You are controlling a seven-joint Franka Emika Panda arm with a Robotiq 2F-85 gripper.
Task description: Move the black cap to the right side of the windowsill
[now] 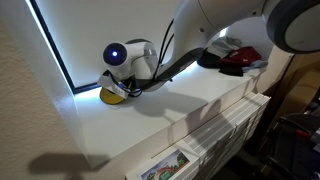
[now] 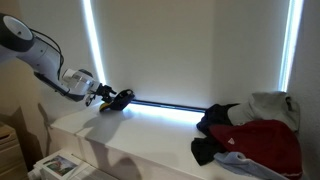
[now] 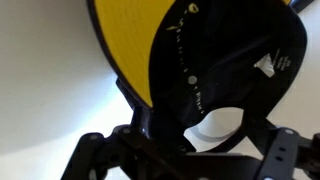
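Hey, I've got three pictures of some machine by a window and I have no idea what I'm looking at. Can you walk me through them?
This is a robot arm working at a white windowsill. Two of the pictures come from cameras standing apart from the arm, which see the same scene from different spots. The third comes from a camera on the arm's wrist, so it looks along the end effector, the fingered grasping part at the arm's tip. The end effector is right at a cap with a black crown and a yellow brim, close to the window. The cap nearly fills the wrist picture. I cannot tell whether the fingers are actually squeezing it. At the other end of the sill lies a heap of red, black and pale fabric things.
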